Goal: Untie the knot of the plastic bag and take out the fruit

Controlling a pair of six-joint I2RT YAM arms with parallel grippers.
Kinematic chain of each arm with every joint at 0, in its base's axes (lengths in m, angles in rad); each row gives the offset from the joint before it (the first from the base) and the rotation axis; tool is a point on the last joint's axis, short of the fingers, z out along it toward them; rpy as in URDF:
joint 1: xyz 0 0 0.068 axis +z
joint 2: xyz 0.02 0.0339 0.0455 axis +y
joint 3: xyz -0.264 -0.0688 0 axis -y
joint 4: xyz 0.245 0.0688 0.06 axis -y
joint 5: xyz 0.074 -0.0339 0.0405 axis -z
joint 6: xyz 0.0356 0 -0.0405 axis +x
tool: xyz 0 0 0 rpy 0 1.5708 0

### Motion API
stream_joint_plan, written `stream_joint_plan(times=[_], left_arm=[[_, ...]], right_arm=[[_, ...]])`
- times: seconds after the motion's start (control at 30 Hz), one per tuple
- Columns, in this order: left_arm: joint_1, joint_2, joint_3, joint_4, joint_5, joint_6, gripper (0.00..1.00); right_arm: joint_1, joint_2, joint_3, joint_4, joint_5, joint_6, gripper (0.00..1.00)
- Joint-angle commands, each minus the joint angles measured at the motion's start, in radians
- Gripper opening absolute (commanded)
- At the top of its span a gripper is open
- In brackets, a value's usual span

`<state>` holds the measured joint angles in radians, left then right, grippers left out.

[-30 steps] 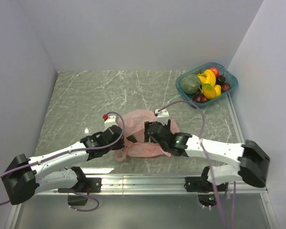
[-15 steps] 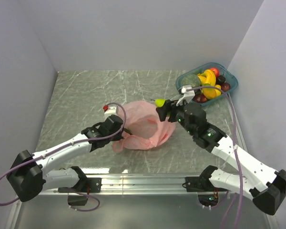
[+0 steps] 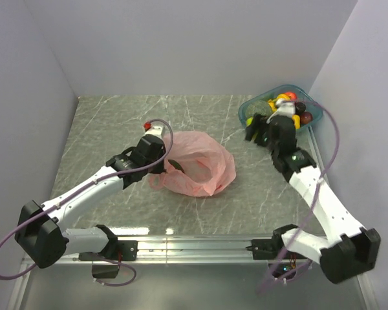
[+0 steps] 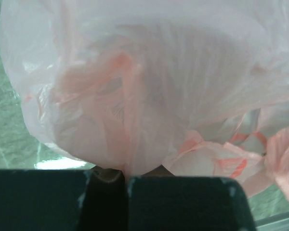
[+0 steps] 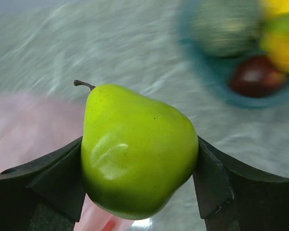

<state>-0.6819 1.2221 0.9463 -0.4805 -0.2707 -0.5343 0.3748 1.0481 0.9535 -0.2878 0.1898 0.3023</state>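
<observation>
Within the right tool (image 5: 137,180), gripped, sits a green pear (image 5: 135,139); left tool (image 4: 108,175) pinches the bag (image 4: 183,82).

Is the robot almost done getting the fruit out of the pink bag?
Nearly, it seems. Done: the plastic bag gapes open, and fruit sits in the teal tray. In hand: the right end effector holds a green pear near the tray, while the left end effector pinches the bag's edge. Left: set the pear down. Whether more fruit hides inside, I cannot tell.
</observation>
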Motion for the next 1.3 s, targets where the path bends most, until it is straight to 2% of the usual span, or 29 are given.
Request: stream_joint_plan(times=[0.0, 0.13, 0.23, 0.33, 0.5, 0.6, 0.63, 0.7, 0.77, 0.93, 0.97, 1.13, 1.27], left_arm=[[0.007, -0.007, -0.01, 0.0, 0.042, 0.106, 0.0], [0.01, -0.036, -0.059, 0.036, 0.053, 0.112, 0.0], [0.019, -0.05, -0.075, 0.042, 0.036, 0.12, 0.0], [0.021, -0.056, -0.087, 0.048, 0.033, 0.123, 0.01], [0.025, -0.024, -0.083, 0.043, 0.041, 0.123, 0.01], [0.03, -0.013, -0.083, 0.04, 0.03, 0.129, 0.01], [0.03, -0.012, -0.084, 0.043, 0.03, 0.131, 0.01], [0.035, -0.016, -0.086, 0.046, 0.031, 0.132, 0.0], [0.044, -0.019, -0.089, 0.051, 0.031, 0.132, 0.01], [0.056, -0.018, -0.083, 0.051, 0.048, 0.129, 0.01], [0.058, -0.021, -0.083, 0.051, 0.048, 0.129, 0.0], [0.061, -0.041, -0.086, 0.054, 0.041, 0.129, 0.01], [0.062, -0.045, -0.087, 0.048, 0.042, 0.125, 0.0]], right_arm=[[-0.194, 0.093, 0.106, 0.024, 0.143, 0.086, 0.03], [-0.347, 0.304, 0.204, 0.068, 0.215, 0.167, 0.04], [-0.453, 0.464, 0.298, 0.105, 0.206, 0.218, 0.06], [-0.514, 0.637, 0.447, 0.098, 0.197, 0.228, 0.06], [-0.559, 0.906, 0.789, -0.013, 0.181, 0.236, 0.15], [-0.574, 1.071, 0.936, -0.043, 0.156, 0.239, 0.38], [-0.576, 1.098, 0.965, -0.053, 0.16, 0.241, 0.6], [-0.577, 1.142, 1.028, -0.086, 0.195, 0.251, 0.77], [-0.577, 1.147, 1.025, -0.088, 0.212, 0.258, 0.87], [-0.576, 1.052, 0.907, -0.016, 0.232, 0.252, 0.92], [-0.573, 1.034, 0.868, -0.001, 0.223, 0.232, 0.95], [-0.544, 0.926, 0.809, -0.005, 0.214, 0.189, 0.96], [-0.458, 0.776, 0.652, 0.036, 0.218, 0.1, 0.96]])
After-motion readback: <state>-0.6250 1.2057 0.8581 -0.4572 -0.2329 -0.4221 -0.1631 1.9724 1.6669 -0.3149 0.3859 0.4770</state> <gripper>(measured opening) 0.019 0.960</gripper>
